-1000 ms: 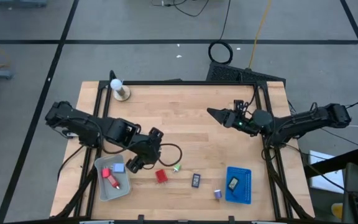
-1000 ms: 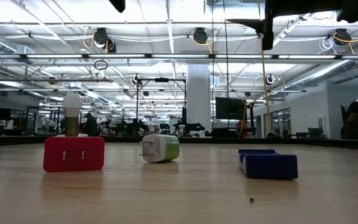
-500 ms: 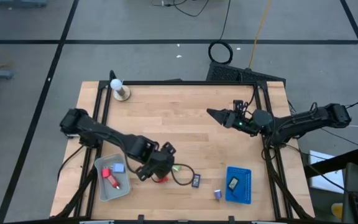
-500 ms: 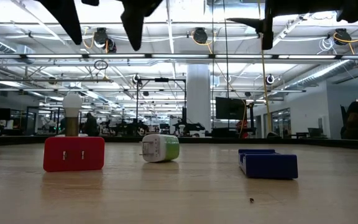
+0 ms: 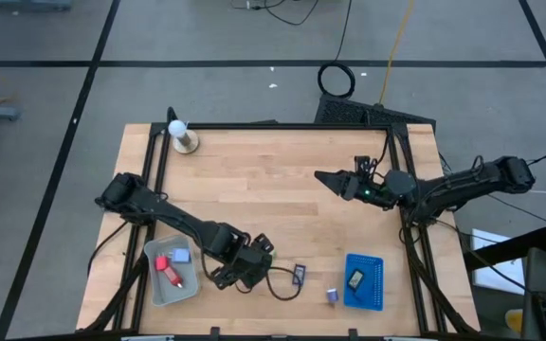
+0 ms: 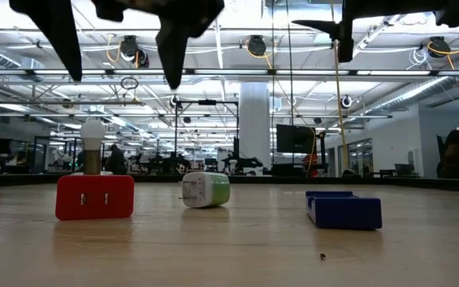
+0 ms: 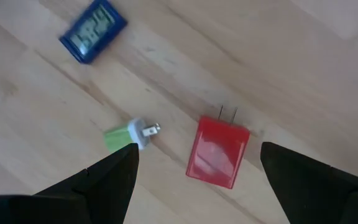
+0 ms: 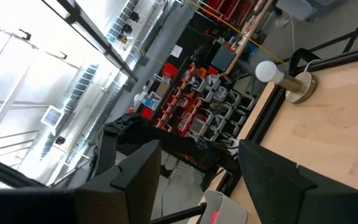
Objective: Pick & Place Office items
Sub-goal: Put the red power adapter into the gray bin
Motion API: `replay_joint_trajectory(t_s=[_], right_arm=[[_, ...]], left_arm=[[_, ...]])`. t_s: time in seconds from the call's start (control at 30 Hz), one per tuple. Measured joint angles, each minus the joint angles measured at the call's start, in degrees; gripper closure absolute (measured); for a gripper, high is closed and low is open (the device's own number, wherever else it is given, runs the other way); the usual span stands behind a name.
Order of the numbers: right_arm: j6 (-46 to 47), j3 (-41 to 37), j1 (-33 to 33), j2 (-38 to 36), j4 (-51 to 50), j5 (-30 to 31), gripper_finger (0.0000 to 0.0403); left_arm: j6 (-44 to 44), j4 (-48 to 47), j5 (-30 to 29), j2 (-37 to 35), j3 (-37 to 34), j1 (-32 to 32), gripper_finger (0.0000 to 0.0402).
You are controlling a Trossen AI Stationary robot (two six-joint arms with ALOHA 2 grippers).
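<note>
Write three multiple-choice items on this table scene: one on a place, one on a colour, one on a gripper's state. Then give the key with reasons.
1. Where is the left gripper?
A. above the red plug block
B. inside the blue tray
C. beside the white ball

2. What colour is the tray near the right arm?
A. grey
B. blue
C. yellow

3. How are the left gripper's fingers?
A. shut on the green-white plug
B. shut, empty
C. open, holding nothing

Key:
1 A, the left wrist view shows the red plug block between its fingers, below them.
2 B, the high view shows it blue.
3 C, the fingers stand wide apart, and the green-white plug lies on the table.
</note>
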Motion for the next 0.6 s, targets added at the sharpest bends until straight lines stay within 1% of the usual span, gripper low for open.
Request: replay_joint_trajectory(t_s=[0.33,0.6], right_arm=[[0.78,0.0,1.14,-0.02,-0.5,0.41,0.0193],[1.07,0.0,1.14,-0.02,-0.97,0.39,0.0193]], left_arm=[[-0.04,-0.79,0.2,5.01,0.0,0.76,0.0064],[-0.55,-1.16,-0.04,5.03,0.0,0.76,0.0064]])
